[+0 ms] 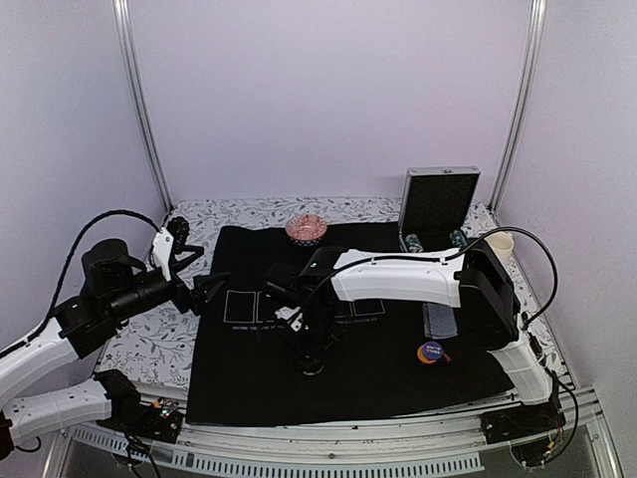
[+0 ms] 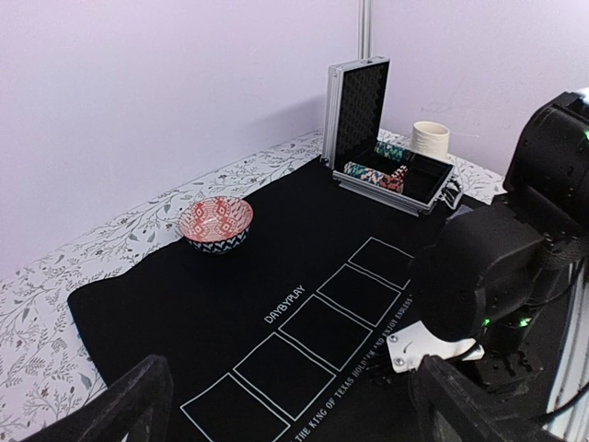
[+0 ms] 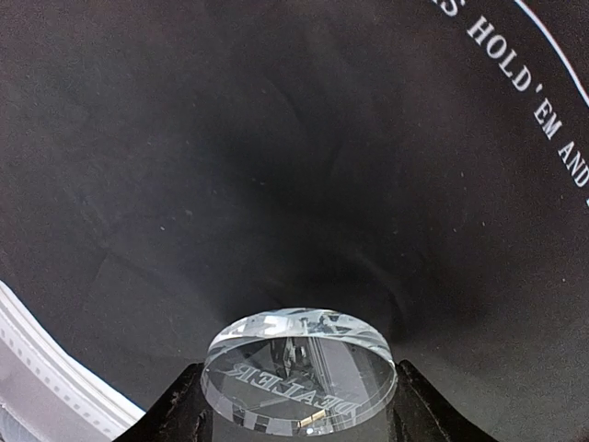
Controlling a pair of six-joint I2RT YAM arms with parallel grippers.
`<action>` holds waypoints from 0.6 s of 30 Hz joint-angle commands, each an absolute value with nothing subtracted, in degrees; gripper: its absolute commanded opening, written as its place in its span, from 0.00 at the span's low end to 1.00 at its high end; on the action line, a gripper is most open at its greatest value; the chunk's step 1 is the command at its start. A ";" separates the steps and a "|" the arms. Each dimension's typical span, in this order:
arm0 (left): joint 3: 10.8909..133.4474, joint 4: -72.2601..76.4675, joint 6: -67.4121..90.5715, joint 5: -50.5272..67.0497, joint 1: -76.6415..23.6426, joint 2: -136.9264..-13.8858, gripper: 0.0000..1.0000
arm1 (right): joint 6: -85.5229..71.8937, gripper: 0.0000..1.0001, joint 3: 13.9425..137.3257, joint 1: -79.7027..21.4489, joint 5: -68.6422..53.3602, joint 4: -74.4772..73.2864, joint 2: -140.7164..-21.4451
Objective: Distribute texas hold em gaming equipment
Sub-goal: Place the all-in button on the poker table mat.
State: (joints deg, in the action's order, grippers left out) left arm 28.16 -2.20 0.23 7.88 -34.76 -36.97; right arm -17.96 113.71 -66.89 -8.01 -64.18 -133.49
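1. Over the near half of the one black mat (image 1: 239, 383), which covers most of the floral surface (image 1: 149, 344), the right pincer (image 1: 313, 358) points down, clamped on a clear dealer button (image 3: 299, 368) held just above the cloth. To place the button well, the arm should probably lower until the disc lies flat on the mat, clear of the lettering, and only then let go, so that it neither rolls nor tips.
2. Five white rectangles (image 2: 276, 366) run in a row across the mat.
3. One silver case (image 1: 439, 199) stands open at the far right corner.
4. The left pincer (image 1: 209, 291) hangs at the mat's left edge, its fingers apart and holding nothing.
5. One patterned bowl (image 1: 307, 230) sits at the far edge, and one pale cup (image 1: 500, 245) stands beside the case.
6. What looks like one stack of blue-grey cards (image 1: 438, 319) lies on the right. The number of cards cannot be told.
7. One orange-and-blue button (image 1: 430, 351) rests near the cards.
8. Two rows of chips (image 2: 373, 173) lie in the case, too small to count.
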 commanded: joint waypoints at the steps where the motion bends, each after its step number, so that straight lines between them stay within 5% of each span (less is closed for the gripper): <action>1: 28.83 -1.52 0.10 7.44 -35.28 -36.69 0.94 | -18.22 0.39 114.88 -66.98 -6.75 -67.77 -133.35; 5: 28.83 -1.58 0.01 7.52 -35.30 -36.74 0.94 | -18.08 0.46 114.87 -67.47 -6.75 -68.55 -134.03; 12: 28.85 -1.50 0.01 7.58 -35.26 -37.08 0.94 | -18.55 0.97 116.29 -67.68 -4.53 -67.83 -131.09; 18: 28.83 -1.48 0.00 7.61 -35.33 -37.26 0.94 | -21.62 0.99 113.29 -67.14 2.39 -66.54 -121.94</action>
State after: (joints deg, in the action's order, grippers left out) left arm 28.16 -2.20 0.23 7.88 -34.76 -37.15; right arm -18.87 114.59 -67.44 -3.79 -67.46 -131.13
